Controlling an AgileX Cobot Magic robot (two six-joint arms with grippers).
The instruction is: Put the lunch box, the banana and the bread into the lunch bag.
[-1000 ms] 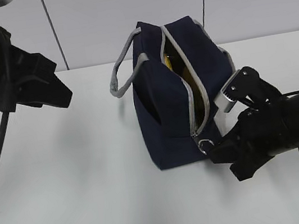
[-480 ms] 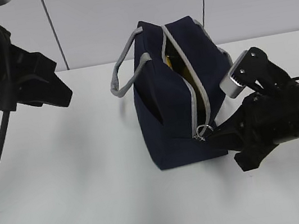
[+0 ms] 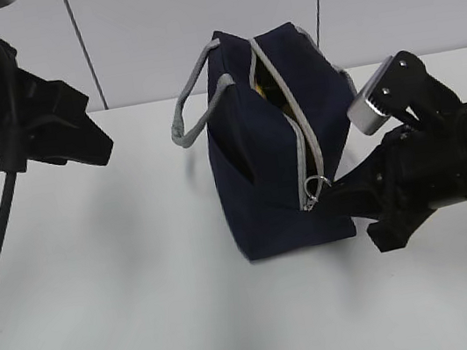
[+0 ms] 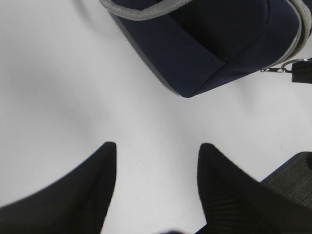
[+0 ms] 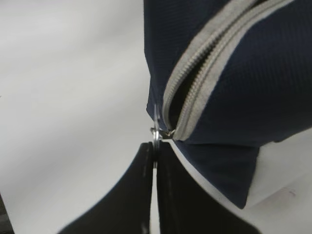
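The navy lunch bag (image 3: 270, 151) stands in the middle of the white table, its grey zipper (image 3: 306, 141) partly parted along the top. A sliver of the yellow banana (image 3: 262, 92) shows through the gap. The lunch box and the bread are hidden. My right gripper (image 5: 155, 147) is shut on the metal ring pull (image 5: 155, 127) at the bag's near lower corner (image 3: 315, 191). My left gripper (image 4: 156, 148) hangs open over bare table, left of the bag (image 4: 214, 44), with nothing between its fingers.
One grey handle sticks out from the bag's left side. The left arm's black body (image 3: 19, 111) hangs at the upper left. A white wall with dark seams stands close behind the table.
My right gripper has moved up with the ring pull, and the slider has risen along the bag's near end. The left arm has stayed still.
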